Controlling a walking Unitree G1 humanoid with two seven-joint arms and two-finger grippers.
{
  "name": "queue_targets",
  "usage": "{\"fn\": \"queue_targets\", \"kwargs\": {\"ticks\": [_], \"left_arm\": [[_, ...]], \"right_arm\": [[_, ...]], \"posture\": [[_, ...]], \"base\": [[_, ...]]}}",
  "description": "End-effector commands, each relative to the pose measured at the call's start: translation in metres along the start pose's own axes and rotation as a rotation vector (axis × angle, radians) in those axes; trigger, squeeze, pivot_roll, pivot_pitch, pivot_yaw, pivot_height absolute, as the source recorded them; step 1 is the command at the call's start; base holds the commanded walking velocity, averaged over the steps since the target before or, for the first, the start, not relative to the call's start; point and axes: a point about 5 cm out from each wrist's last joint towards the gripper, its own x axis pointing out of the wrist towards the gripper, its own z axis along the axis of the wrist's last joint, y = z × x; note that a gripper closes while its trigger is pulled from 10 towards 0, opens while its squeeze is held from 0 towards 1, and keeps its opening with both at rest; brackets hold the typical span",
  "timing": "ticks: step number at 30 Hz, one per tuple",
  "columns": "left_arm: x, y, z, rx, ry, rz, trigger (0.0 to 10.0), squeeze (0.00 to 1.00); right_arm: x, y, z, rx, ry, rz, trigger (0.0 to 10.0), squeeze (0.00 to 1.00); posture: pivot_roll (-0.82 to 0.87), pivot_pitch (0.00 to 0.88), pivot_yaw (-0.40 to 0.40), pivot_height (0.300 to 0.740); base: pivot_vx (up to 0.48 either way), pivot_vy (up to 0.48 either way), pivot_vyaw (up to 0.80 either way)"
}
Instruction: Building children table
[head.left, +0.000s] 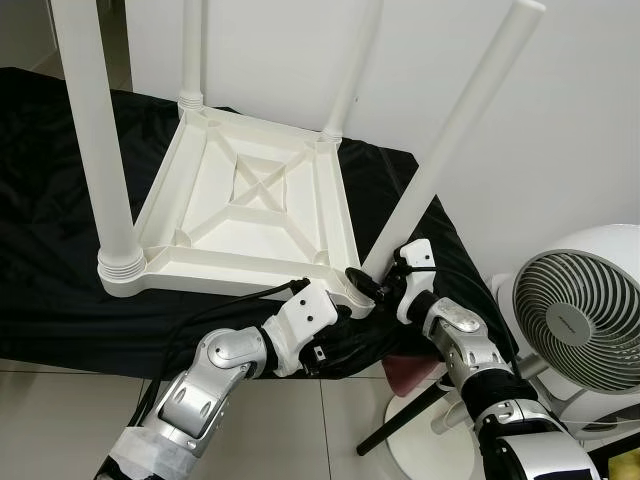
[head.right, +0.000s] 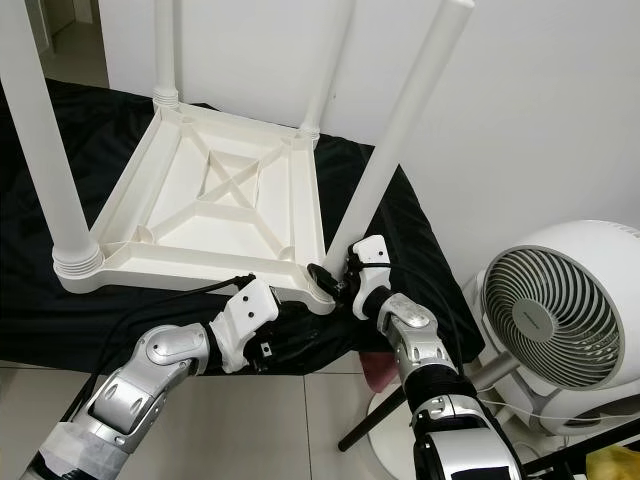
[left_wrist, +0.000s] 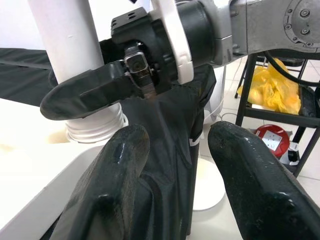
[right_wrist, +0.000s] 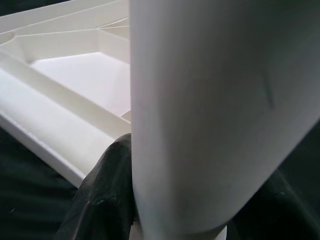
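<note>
A white children's table (head.left: 232, 268) lies upside down on a black cloth (head.left: 50, 220). Three legs stand upright in its corners. The fourth leg (head.left: 462, 128) leans to the right at the near right corner, its ringed base (left_wrist: 95, 131) at the socket. My right gripper (head.left: 376, 284) is shut on this leg just above the base, one finger (right_wrist: 104, 196) pressed on its side. My left gripper (left_wrist: 177, 145) is open, low beside the same corner over the draped cloth, with nothing between its fingers.
A white floor fan (head.left: 580, 318) stands close on the right, a separate black rod crossing the tiled floor. A dark red object (head.left: 410, 375) lies under the cloth's edge. A black rack with a yellow bag (left_wrist: 270, 90) is beyond. A white wall is behind.
</note>
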Motion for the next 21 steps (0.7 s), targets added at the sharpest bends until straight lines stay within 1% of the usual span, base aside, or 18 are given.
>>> {"fn": "queue_targets", "kwargs": {"ticks": [1, 2, 3, 4, 6, 7, 8, 9, 10, 11, 12, 13, 14, 15, 17, 21], "left_arm": [[0.002, 0.001, -0.001, 0.006, 0.002, 0.058, 10.0, 0.00], [0.002, 0.001, -0.001, 0.006, 0.002, 0.058, 10.0, 0.00], [0.002, 0.001, -0.001, 0.006, 0.003, 0.058, 10.0, 0.00], [0.002, 0.001, -0.001, 0.006, 0.003, 0.058, 10.0, 0.00], [0.002, 0.001, -0.001, 0.003, 0.002, 0.059, 10.0, 0.00], [0.002, 0.001, -0.001, 0.003, 0.002, 0.059, 10.0, 0.00], [0.002, 0.001, -0.001, 0.002, 0.003, 0.059, 10.0, 0.00], [0.002, 0.001, -0.001, 0.002, 0.003, 0.059, 10.0, 0.00], [0.001, 0.000, -0.002, -0.001, 0.004, 0.058, 10.0, 0.00], [0.001, 0.000, -0.002, -0.001, 0.004, 0.058, 10.0, 0.00], [0.001, -0.002, -0.002, -0.003, 0.005, 0.056, 10.0, 0.00], [0.001, -0.002, -0.002, -0.004, 0.005, 0.055, 10.0, 0.00], [0.001, -0.002, -0.002, -0.004, 0.005, 0.055, 10.0, 0.00], [0.001, -0.003, -0.002, -0.005, 0.006, 0.054, 10.0, 0.00], [0.000, -0.003, -0.002, -0.007, 0.005, 0.054, 10.0, 0.00], [0.000, -0.003, -0.002, -0.008, 0.006, 0.050, 10.0, 0.00]], "right_arm": [[-0.007, -0.008, -0.015, 0.042, 0.075, -0.186, 10.0, 0.00], [-0.007, -0.008, -0.015, 0.042, 0.075, -0.186, 10.0, 0.00], [-0.007, -0.008, -0.016, 0.060, 0.080, -0.242, 10.0, 0.00], [-0.007, -0.008, -0.016, 0.060, 0.080, -0.242, 10.0, 0.00], [-0.009, -0.005, -0.015, 0.105, 0.044, -0.386, 10.0, 0.00], [-0.009, -0.005, -0.015, 0.105, 0.044, -0.386, 10.0, 0.00], [-0.009, -0.003, -0.015, 0.119, 0.030, -0.430, 10.0, 0.00], [-0.009, -0.003, -0.015, 0.119, 0.030, -0.430, 10.0, 0.00], [-0.010, 0.003, -0.017, 0.143, 0.031, -0.514, 10.0, 0.00], [-0.010, 0.003, -0.017, 0.143, 0.031, -0.514, 10.0, 0.00], [-0.010, 0.013, -0.019, 0.172, 0.039, -0.582, 10.0, 0.00], [-0.008, 0.023, -0.020, 0.170, 0.048, -0.614, 10.0, 0.00], [-0.008, 0.023, -0.020, 0.170, 0.048, -0.614, 10.0, 0.00], [-0.008, 0.029, -0.020, 0.166, 0.052, -0.631, 10.0, 0.00], [-0.003, 0.041, -0.018, 0.189, 0.040, -0.579, 10.0, 0.00], [-0.005, 0.037, -0.014, 0.182, 0.024, -0.594, 10.0, 0.00]], "posture": [[0.14, 0.000, -0.226, 0.740], [0.14, 0.000, -0.226, 0.740], [0.14, 0.000, -0.226, 0.740], [0.14, 0.000, -0.226, 0.740], [0.14, 0.000, -0.227, 0.740], [0.14, 0.000, -0.227, 0.740], [0.14, 0.000, -0.227, 0.740], [0.14, 0.000, -0.227, 0.740], [0.14, 0.000, -0.231, 0.740], [0.14, 0.000, -0.231, 0.740], [0.15, 0.001, -0.233, 0.740], [0.15, 0.001, -0.236, 0.740], [0.15, 0.001, -0.236, 0.740], [0.15, 0.001, -0.236, 0.740], [0.15, 0.000, -0.237, 0.740], [0.15, 0.000, -0.236, 0.740]], "base": [[0.000, 0.000, 0.00], [0.000, 0.000, 0.00], [0.000, 0.000, 0.00], [0.000, 0.000, 0.00], [0.000, 0.000, 0.00], [0.000, 0.000, 0.00], [0.000, 0.000, 0.00], [0.000, 0.000, 0.00], [0.000, 0.000, 0.00], [0.000, 0.000, 0.00], [0.000, 0.000, 0.00], [0.000, 0.000, 0.00], [0.000, 0.000, 0.00], [0.000, 0.000, 0.00], [0.000, 0.000, 0.00], [0.000, 0.000, 0.00]]}}
